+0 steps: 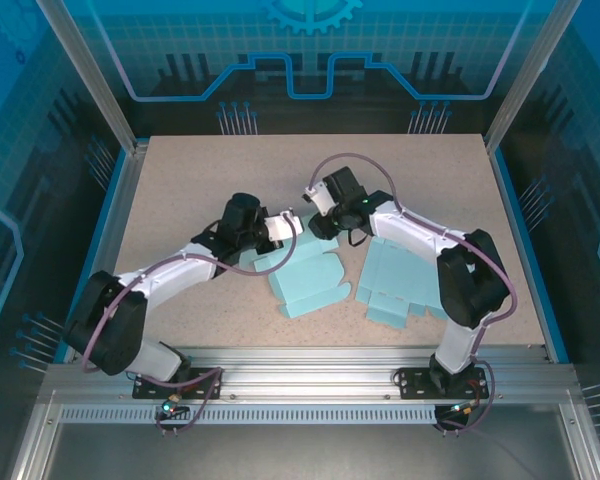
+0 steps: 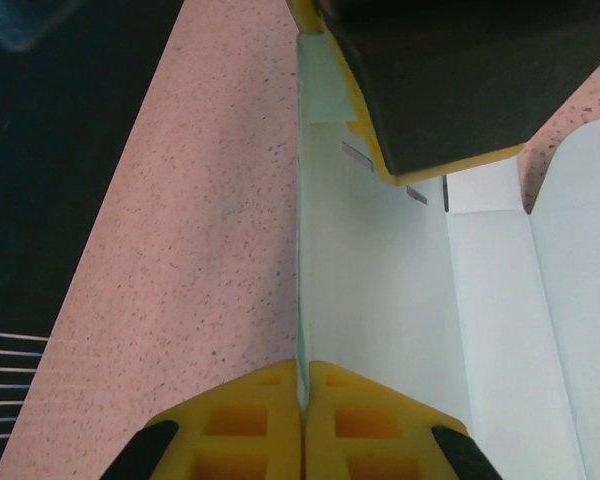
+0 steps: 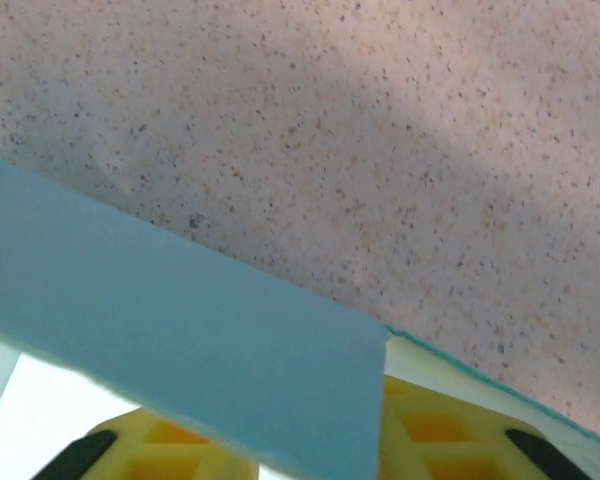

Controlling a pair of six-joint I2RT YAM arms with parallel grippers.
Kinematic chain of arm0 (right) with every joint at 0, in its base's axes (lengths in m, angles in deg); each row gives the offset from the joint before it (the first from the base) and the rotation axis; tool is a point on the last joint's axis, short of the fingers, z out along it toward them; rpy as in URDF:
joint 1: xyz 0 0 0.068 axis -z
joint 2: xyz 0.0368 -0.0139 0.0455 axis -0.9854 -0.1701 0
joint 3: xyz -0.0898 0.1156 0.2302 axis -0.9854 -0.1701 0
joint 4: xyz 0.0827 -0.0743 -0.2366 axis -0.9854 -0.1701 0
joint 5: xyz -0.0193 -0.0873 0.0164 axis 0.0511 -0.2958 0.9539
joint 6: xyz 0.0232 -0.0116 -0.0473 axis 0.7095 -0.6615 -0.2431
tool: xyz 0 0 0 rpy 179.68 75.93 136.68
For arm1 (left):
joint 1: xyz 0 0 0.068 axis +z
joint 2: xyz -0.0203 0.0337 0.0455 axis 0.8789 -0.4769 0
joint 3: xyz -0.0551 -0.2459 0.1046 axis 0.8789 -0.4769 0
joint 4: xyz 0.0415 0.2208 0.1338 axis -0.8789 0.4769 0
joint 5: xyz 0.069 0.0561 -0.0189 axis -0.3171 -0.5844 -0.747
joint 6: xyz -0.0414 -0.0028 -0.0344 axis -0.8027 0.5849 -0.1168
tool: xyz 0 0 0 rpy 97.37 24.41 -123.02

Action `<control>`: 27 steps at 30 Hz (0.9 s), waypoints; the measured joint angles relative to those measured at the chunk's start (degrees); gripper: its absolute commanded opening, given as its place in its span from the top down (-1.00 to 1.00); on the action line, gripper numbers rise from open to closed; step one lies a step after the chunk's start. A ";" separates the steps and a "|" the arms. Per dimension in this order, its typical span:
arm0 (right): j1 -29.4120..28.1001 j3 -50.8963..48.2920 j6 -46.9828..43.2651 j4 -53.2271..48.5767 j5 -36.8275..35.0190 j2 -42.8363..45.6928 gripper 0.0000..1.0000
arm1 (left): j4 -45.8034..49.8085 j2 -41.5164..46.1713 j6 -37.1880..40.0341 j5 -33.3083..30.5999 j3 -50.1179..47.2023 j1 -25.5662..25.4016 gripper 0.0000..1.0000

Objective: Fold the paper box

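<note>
The paper box [image 1: 302, 278] lies mid-table [image 1: 200, 190]. It is a light-blue die-cut card blank, white on its inner face, with one side wall stood up along a score line. The left gripper [image 2: 303, 388] is closed flat on that wall's near edge, which shows as a thin line between its yellow fingers. The right gripper [image 1: 318, 222] sits at the wall's far end with a blue panel across its fingers; whether it grips I cannot tell. For a clean crease, I judge both ends should turn together about the score, pinched low so the thin card does not buckle. A second blank [image 1: 395, 290] lies flat just beside, on the speckled, matte surface.
</note>
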 measured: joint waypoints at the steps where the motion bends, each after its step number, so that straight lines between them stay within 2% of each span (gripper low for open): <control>1: 0.13 -0.35 1.46 -0.31 -0.37 0.74 0.21 | -1.49 -0.66 0.59 -0.52 -0.52 -0.31 1.00; 4: 1.33 -1.55 6.36 -1.05 -0.85 4.46 -0.10 | -5.46 -2.45 2.47 -1.77 -1.70 -0.76 1.00; 9: 5.68 -3.45 15.58 -1.05 0.68 11.74 -0.21 | -12.31 -5.68 5.73 -4.35 -3.23 -2.10 1.00; 13: 6.25 -3.39 21.33 -0.70 2.62 11.87 -0.22 | -17.38 -8.72 7.63 -6.67 -4.04 -3.54 1.00; 20: 6.29 -0.35 27.98 -1.18 7.19 2.56 -0.17 | -22.32 -9.07 8.33 -8.50 -5.81 -3.98 1.00; 27: 6.32 -0.26 31.80 0.90 13.14 -2.38 -0.15 | -24.85 -9.07 9.46 -9.92 -6.45 -3.98 1.00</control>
